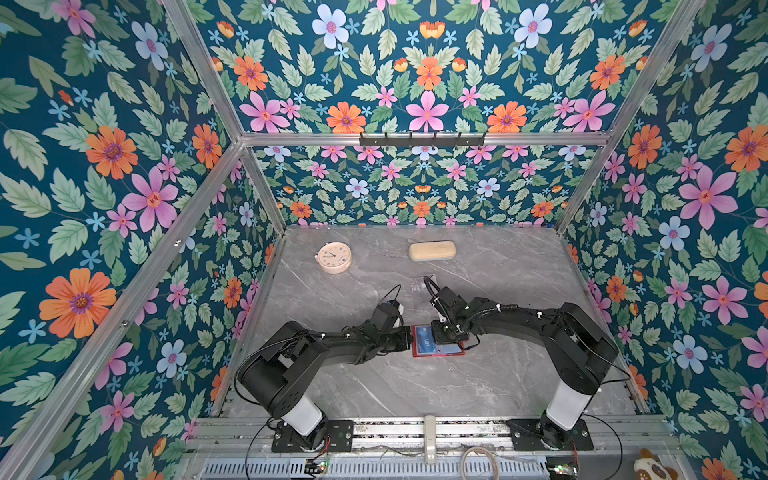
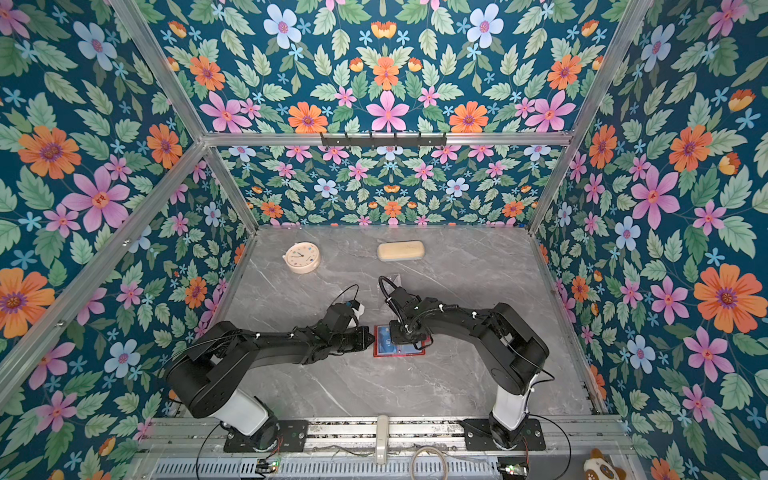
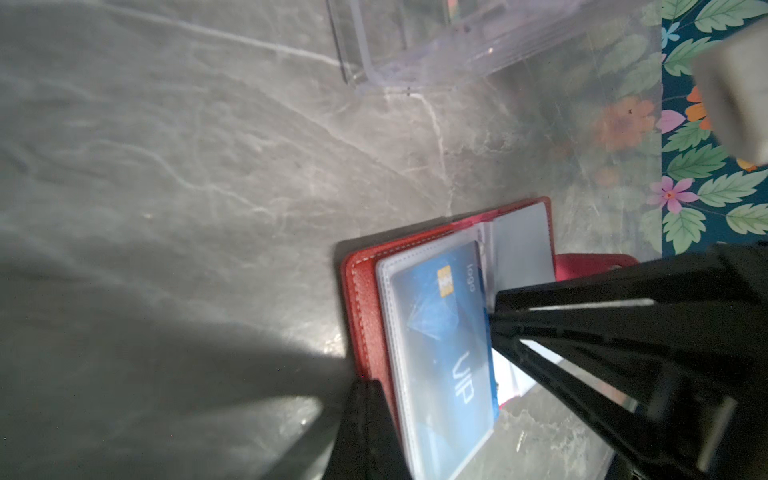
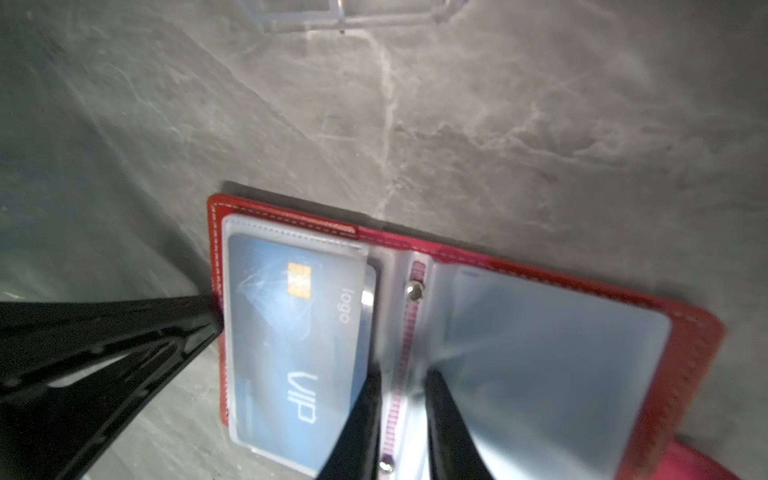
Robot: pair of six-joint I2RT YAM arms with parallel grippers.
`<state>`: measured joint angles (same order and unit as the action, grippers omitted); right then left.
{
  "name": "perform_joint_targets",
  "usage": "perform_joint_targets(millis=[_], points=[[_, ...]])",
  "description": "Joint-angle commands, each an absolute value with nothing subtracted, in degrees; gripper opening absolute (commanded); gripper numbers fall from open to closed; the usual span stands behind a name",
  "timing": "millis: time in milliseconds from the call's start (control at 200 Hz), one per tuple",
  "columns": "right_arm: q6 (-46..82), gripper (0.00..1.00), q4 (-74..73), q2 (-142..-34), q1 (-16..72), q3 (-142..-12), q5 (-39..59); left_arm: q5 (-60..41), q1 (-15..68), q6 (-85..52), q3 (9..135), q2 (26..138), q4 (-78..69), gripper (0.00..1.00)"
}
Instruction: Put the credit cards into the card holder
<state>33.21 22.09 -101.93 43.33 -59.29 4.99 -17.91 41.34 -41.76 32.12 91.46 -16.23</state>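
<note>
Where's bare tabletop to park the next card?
Widest bare patch: front of the table, between the card holder and the arm bases. Also back right, past the beige case. Crowded: centre, where left gripper and right gripper meet on the holder, clear stand just behind.

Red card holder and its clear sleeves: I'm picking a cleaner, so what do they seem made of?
The red booklet card holder looks like leather or an imitation: matte cover, pale edge stitching. Its clear inner sleeves look like glossy plastic film; the blue VIP card shows through, slightly frosted.
</note>
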Motion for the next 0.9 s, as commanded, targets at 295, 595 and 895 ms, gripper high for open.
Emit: perform_joint_targets(millis=[295, 595, 895], points=[[33.7, 0.25, 22.1, -99.7, 43.4, -56.6, 5.5, -16.0, 41.4, -40.8, 32.1, 91.8, -9.9, 0.00], [35.7, 0.25, 21.9, -90.2, 42.5, -52.5, 0.7, -14.6, 41.4, -39.1, 34.2, 90.0, -7.0, 0.08], [36.4, 0.24, 20.3, -87.1, 37.8, -45.9, 3.6, -13.0, 41.4, -36.3, 37.3, 86.3, -1.8, 0.41]])
